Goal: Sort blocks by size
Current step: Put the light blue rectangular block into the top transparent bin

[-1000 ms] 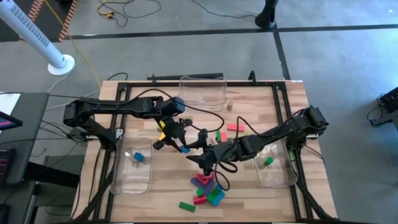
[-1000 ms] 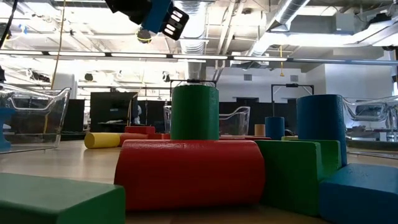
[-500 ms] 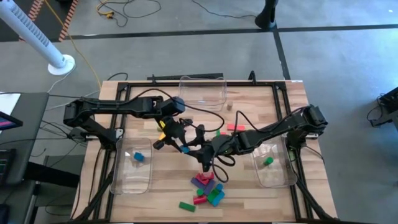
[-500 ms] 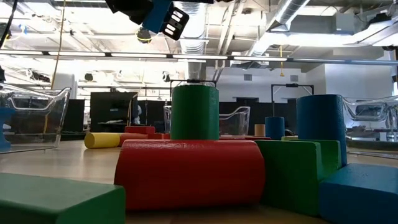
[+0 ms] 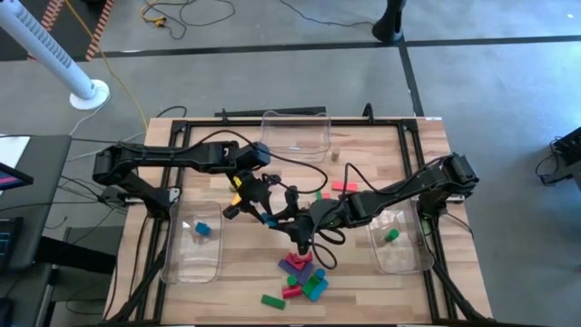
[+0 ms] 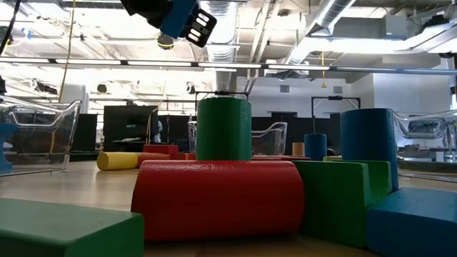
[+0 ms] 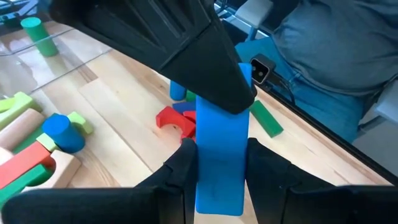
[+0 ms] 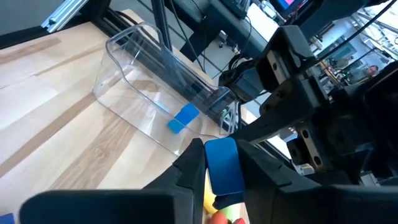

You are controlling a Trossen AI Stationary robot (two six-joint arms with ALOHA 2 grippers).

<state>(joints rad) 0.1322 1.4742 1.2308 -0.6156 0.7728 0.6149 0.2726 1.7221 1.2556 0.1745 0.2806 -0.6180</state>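
A blue bar block (image 5: pixel 270 219) hangs in the air above the middle of the table, between my two grippers. My left gripper (image 5: pixel 260 211) is shut on one end of it, and my right gripper (image 5: pixel 289 218) comes from the table's right side and is shut on the other end. The left wrist view shows the bar (image 7: pixel 221 168) running forward from my left gripper (image 7: pixel 221 155) into the dark right gripper. In the right wrist view the bar's end (image 8: pixel 224 165) sits in my right gripper (image 8: pixel 222 158). More blocks (image 5: pixel 301 272) lie in a heap near the front edge. My left gripper pinches the blue bar's two long sides (image 7: pixel 219 190) between its two fingers, at the end nearest its wrist. The bar runs forward along the fingers and is lifted clear of the table. My right gripper pinches the bar's opposite end (image 8: pixel 225 177) between its two fingers, coming nearly level from the table's right. In the left wrist view its dark body covers that end, so how far back the bar reaches does not show.
A clear bin (image 5: pixel 198 243) on the left holds a blue block, one on the right (image 5: pixel 399 243) holds a green block, and a third (image 5: pixel 295 134) stands at the far edge. Red and green blocks (image 5: pixel 338 188) lie right of centre. A seated person (image 7: pixel 323 50) is at the table's front edge.
My right gripper has hardly moved, and its fingers have closed in on the bar's free end. My left gripper has kept the bar still in the air.
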